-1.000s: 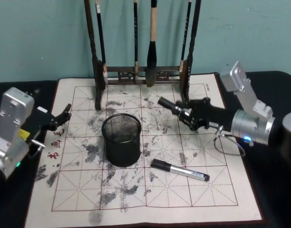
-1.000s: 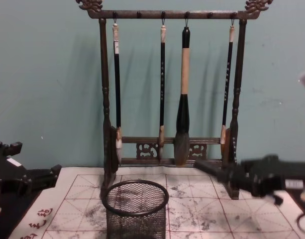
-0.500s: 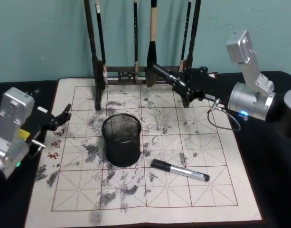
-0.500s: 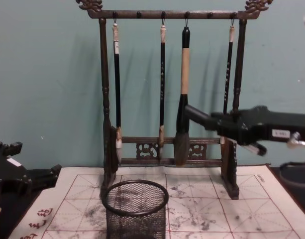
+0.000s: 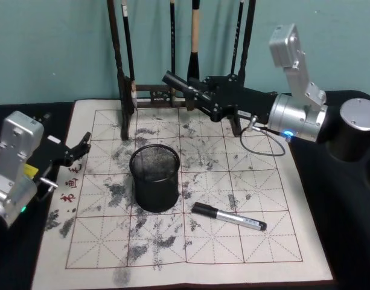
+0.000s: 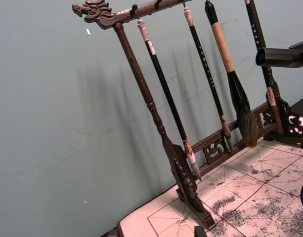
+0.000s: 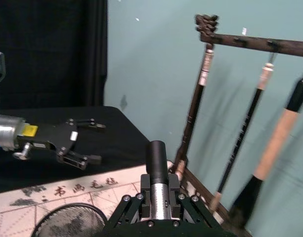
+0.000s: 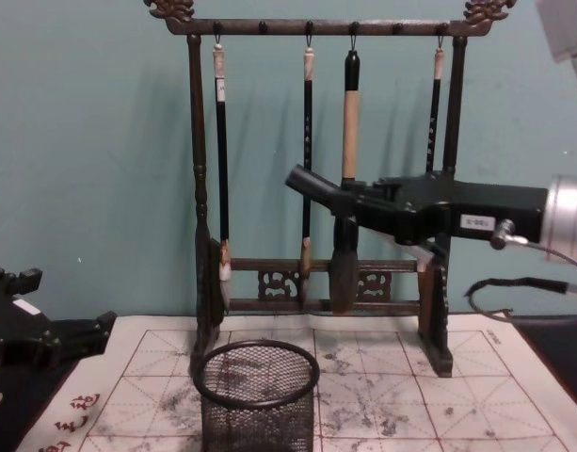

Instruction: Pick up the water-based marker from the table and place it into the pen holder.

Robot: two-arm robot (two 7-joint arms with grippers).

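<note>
My right gripper (image 5: 210,98) is shut on a water-based marker (image 5: 180,83) with a black cap and silver body, held high in front of the brush rack. The marker points left, up and behind the pen holder (image 5: 154,178), a round black mesh cup on the mat. In the chest view the marker (image 8: 314,187) juts from the right gripper (image 8: 363,204) well above the pen holder (image 8: 257,395). The right wrist view shows the marker (image 7: 157,160) clamped between the fingers. A second marker (image 5: 229,216) lies on the mat, right of the cup. My left gripper (image 5: 79,148) rests open at the mat's left edge.
A tall dark wooden brush rack (image 5: 125,90) with several hanging brushes stands at the back of the ink-stained gridded mat (image 5: 257,241), close behind the held marker. A dark cylinder (image 5: 357,118) sits at the far right. Black cloth surrounds the mat.
My right arm has risen and swung left with the marker, from low over the mat's right side to in front of the rack. The left arm has stayed still.
</note>
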